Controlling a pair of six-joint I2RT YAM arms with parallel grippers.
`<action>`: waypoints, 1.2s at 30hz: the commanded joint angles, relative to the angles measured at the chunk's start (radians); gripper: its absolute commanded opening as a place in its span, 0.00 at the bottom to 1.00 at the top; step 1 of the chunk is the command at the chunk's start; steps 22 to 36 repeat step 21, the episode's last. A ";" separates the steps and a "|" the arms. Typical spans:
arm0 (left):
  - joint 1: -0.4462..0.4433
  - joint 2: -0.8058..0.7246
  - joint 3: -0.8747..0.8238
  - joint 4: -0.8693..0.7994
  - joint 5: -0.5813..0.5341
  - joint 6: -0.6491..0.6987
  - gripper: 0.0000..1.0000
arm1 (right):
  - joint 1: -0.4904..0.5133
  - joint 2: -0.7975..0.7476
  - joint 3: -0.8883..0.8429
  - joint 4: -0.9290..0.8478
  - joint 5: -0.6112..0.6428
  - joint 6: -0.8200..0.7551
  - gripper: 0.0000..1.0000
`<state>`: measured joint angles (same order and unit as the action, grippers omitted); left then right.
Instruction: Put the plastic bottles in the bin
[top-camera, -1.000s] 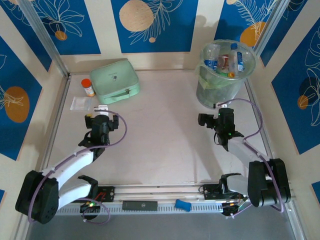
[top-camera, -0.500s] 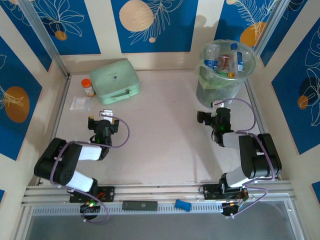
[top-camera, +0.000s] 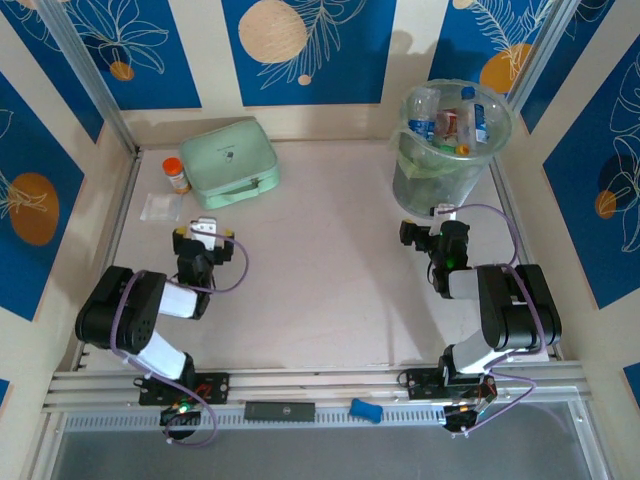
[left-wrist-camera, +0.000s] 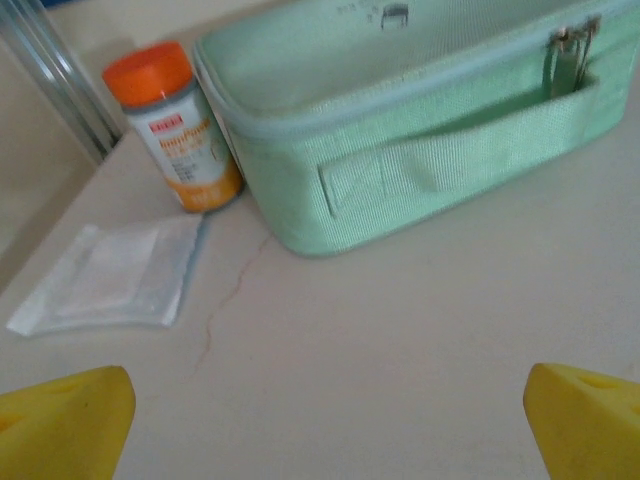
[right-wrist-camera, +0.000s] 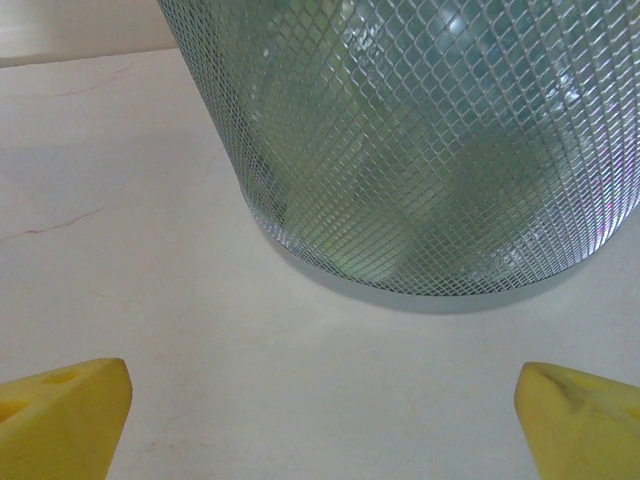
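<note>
- The left gripper (left-wrist-camera: 325, 420) has its yellow fingertips (left-wrist-camera: 60, 415) set wide apart with nothing between them, low over the pale table (top-camera: 320, 280).
- Ahead of it stands a small jar (left-wrist-camera: 180, 130) with an orange cap. Its white label has a red band at the top and orange print below, and the lettering is too blurred to read.
- Just beside the jar is a mint-green zip case (left-wrist-camera: 420, 130) with a webbing handle and a metal zip pull. A small mark on its lid cannot be read.
- A flat clear packet (left-wrist-camera: 110, 280) lies near the jar, with no writing that can be made out.
- The right gripper (right-wrist-camera: 325, 420) is likewise spread wide and empty, facing the bin (right-wrist-camera: 430, 150) from close by. The bin's wall shows a fine diamond mesh pattern.
- The plastic bottles (top-camera: 450, 122) are piled inside the bin at the table's far right corner. Blue caps and blue and red labels show, but the text is too small to read.
</note>
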<state>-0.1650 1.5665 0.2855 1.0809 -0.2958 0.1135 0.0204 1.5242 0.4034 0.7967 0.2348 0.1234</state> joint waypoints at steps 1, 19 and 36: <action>0.009 0.021 -0.008 0.089 0.059 -0.011 0.99 | 0.007 -0.002 -0.003 0.041 -0.005 0.002 0.99; 0.021 0.010 0.060 -0.057 0.006 -0.055 0.99 | 0.006 -0.001 0.001 0.034 -0.009 0.003 0.99; 0.036 0.008 0.067 -0.077 0.011 -0.073 0.99 | 0.007 -0.001 -0.003 0.040 -0.006 0.002 0.99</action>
